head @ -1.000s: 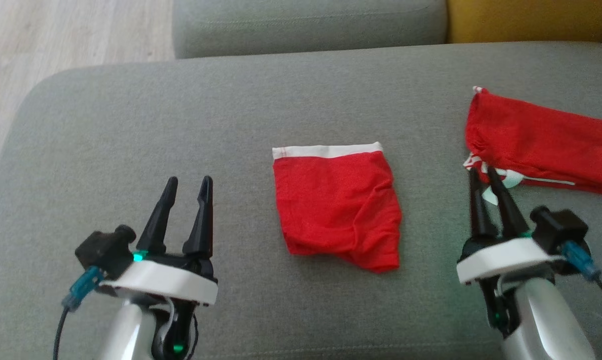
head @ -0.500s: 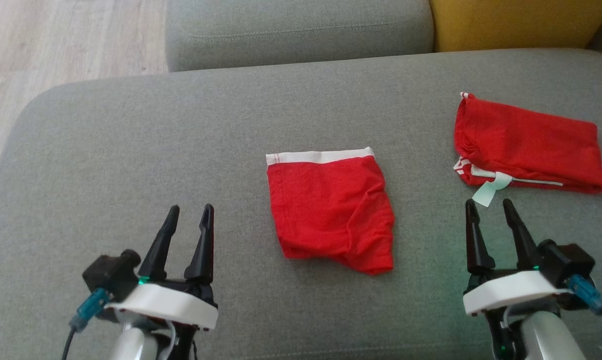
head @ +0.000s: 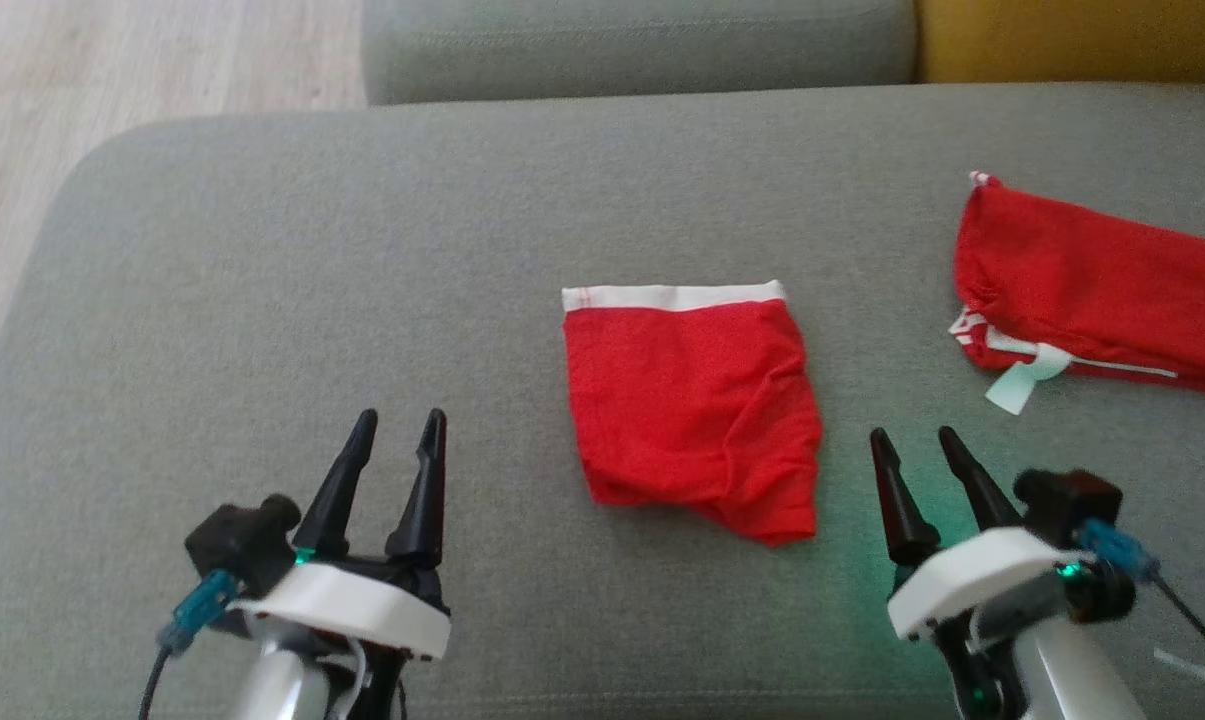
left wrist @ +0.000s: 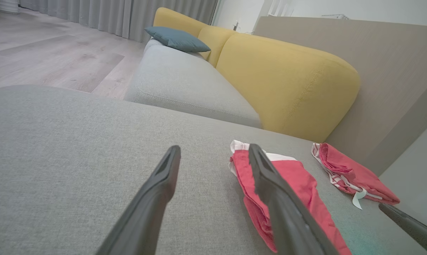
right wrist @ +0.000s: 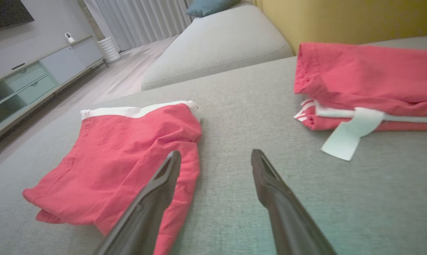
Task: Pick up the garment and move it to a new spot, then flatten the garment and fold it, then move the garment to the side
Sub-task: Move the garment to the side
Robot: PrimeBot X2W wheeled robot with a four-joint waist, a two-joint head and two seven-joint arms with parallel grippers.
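Observation:
A folded red garment (head: 1092, 290) with a white tag lies flat at the right of the grey sofa seat (head: 362, 250); it also shows as the folded garment (right wrist: 369, 74) (left wrist: 351, 173) in both wrist views. A second red garment (head: 692, 400) (right wrist: 128, 148) (left wrist: 298, 180) with a white waistband lies in the middle, slightly rumpled. My right gripper (head: 910, 435) (right wrist: 216, 154) is open and empty, between the two garments and nearer me, touching neither. My left gripper (head: 400, 418) (left wrist: 214, 148) hovers open and empty, left of the middle garment.
A second grey seat cushion (head: 632, 45) and a yellow backrest (head: 1072, 35) lie beyond the seat. Wooden floor (head: 112, 60) runs past the seat's rounded left edge. A blue pillow (left wrist: 178, 39) rests far down the sofa. Bare seat fabric spans the left half.
The right gripper opened, let go of the folded garment's near corner and drew back toward me and to the left. The head camera shifted slightly. The left gripper stayed open.

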